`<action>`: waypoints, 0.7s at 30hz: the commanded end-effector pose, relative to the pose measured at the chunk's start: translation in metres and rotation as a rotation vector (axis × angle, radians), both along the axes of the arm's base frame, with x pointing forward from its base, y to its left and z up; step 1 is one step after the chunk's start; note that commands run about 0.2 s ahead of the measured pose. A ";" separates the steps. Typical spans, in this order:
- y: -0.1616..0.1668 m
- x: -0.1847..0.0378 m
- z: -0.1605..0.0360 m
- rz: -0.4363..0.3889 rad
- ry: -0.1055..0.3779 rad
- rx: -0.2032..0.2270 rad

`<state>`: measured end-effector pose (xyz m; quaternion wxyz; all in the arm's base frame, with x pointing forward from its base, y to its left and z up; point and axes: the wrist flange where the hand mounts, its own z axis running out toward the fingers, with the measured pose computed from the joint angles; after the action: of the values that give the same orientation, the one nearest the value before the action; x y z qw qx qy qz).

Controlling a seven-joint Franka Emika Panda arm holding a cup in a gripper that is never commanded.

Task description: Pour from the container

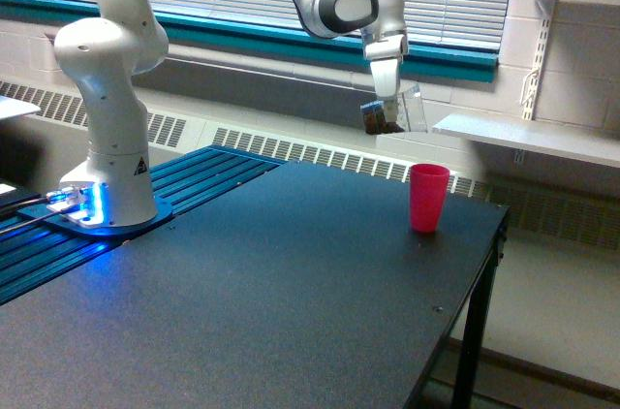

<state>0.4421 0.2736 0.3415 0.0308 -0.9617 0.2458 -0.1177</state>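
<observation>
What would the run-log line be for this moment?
hand: shut on clear cup | cup: tilted, airborne, brown contents | pink cup: upright on table, below | pour: none visible

Dark speckled counter (pixel 291 302) filling the lower half of the frame, running from bottom left up toward centre right. Black metal leg (pixel 472 331) dropping at the right edge. Pink cup (pixel 428 197) standing upright near the far right corner, right of centre, alone on that stretch of surface. Blue ribbed mat (pixel 145 225) along the left side, slats running toward upper centre. White robot base (pixel 108 186) planted on that mat at centre left, blue light glowing at its foot. Small fastener dot (pixel 438 309) near the right edge.
</observation>
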 end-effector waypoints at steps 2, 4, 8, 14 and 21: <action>0.006 0.002 -0.004 0.001 0.013 -0.006; 0.006 0.002 -0.008 0.004 0.024 -0.014; 0.006 0.004 -0.010 0.011 0.039 -0.024; 0.009 0.008 -0.015 0.028 0.067 -0.043; 0.017 0.015 -0.020 0.051 0.093 -0.061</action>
<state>0.4528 0.2821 0.3213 -0.0018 -0.9681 0.2364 -0.0828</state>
